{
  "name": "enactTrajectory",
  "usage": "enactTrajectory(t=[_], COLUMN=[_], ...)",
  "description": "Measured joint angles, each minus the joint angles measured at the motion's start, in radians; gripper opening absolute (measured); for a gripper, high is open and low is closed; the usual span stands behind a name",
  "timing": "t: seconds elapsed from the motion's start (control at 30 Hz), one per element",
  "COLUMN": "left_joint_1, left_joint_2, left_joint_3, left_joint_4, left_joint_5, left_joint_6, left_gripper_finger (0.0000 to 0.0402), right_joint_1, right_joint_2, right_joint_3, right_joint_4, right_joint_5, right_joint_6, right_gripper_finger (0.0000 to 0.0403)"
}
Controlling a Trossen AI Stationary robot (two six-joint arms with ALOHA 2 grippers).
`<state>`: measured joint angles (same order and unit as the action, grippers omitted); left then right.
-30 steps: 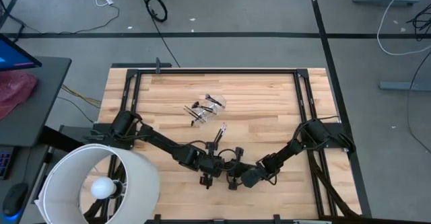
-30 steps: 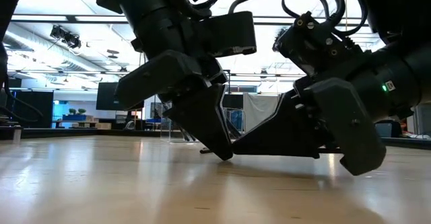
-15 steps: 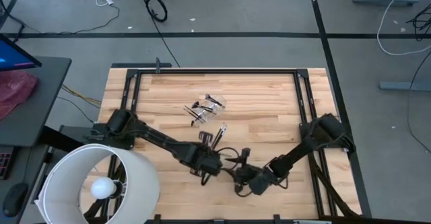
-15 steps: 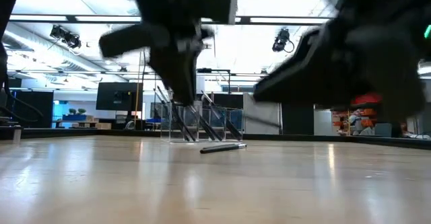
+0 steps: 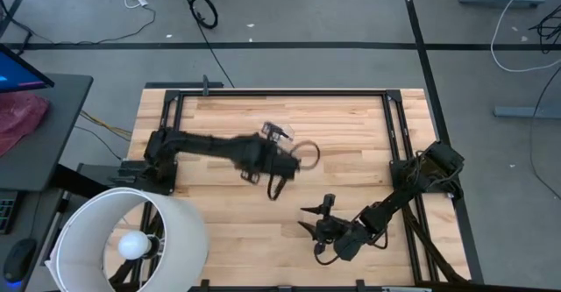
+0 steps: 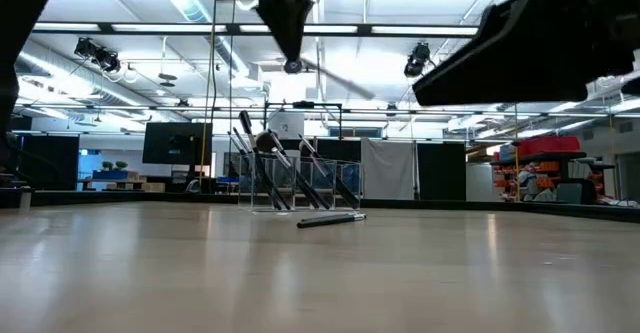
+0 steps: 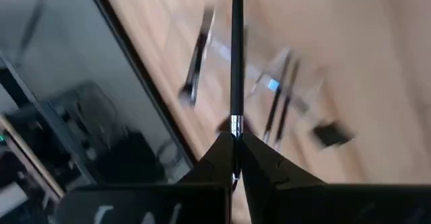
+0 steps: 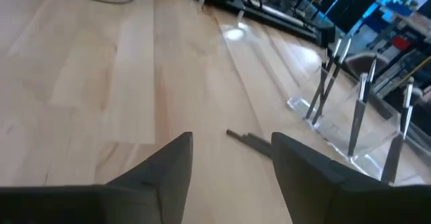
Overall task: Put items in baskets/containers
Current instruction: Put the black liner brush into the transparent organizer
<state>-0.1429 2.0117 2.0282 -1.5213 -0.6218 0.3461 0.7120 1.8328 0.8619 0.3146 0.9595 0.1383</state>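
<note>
A clear cup (image 5: pixel 279 134) stands on its base far of the table's centre, with several slim brushes (image 8: pixel 358 109) leaning inside it. Two dark brushes lie flat on the wood in front of the cup. My left gripper (image 7: pixel 236 135) hovers high over that spot, shut on another dark brush (image 7: pixel 236 56). In the high view it shows as a dark shape (image 5: pixel 276 185). My right gripper (image 5: pixel 314 215) stands open near the table's near edge, right of centre. Its fingers (image 8: pixel 168 163) are apart with nothing between them, and they point at the lying brushes (image 8: pixel 246 138). My left gripper pinches the brush at its silver ferrule (image 7: pixel 234 124) between its two shut fingertips. The dark handle runs on straight past the tips, in line with the fingers. What lies behind the ferrule is hidden between the fingers. The brush hangs clear of the table.
A big white lampshade (image 5: pixel 131 239) stands at the near left corner. A black frame (image 5: pixel 280 90) runs round the tabletop. Bare wood lies left of the cup and between my two grippers.
Both grippers were low together at the near centre. My left gripper has risen steeply with a brush and swung toward the cup, turning as it went. My right gripper has opened, lifted a little and drawn back toward the near right.
</note>
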Motion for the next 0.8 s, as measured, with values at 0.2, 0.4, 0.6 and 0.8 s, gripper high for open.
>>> enactTrajectory(t=[0.2, 0.4, 0.6, 0.8], left_joint_1=[0.126, 0.147, 0.146, 0.123], left_joint_2=[0.002, 0.002, 0.003, 0.003], left_joint_3=[-0.129, -0.25, -0.308, -0.286], left_joint_4=[-0.021, -0.009, 0.048, 0.035], left_joint_5=[-0.001, -0.023, -0.067, -0.163], left_joint_6=[0.071, 0.158, 0.175, 0.187], left_gripper_finger=[0.0014, 0.0012, 0.0019, 0.0011], right_joint_1=[-0.001, -0.004, -0.013, -0.013], right_joint_2=[0.0, 0.0, 0.0, 0.0], right_joint_3=[0.0, 0.0, 0.0, 0.0], right_joint_4=[-0.073, -0.101, -0.101, -0.101], right_joint_5=[-0.002, -0.003, -0.003, -0.01], right_joint_6=[0.048, 0.067, 0.067, 0.086], right_gripper_finger=[0.0196, 0.0192, 0.0192, 0.0192])
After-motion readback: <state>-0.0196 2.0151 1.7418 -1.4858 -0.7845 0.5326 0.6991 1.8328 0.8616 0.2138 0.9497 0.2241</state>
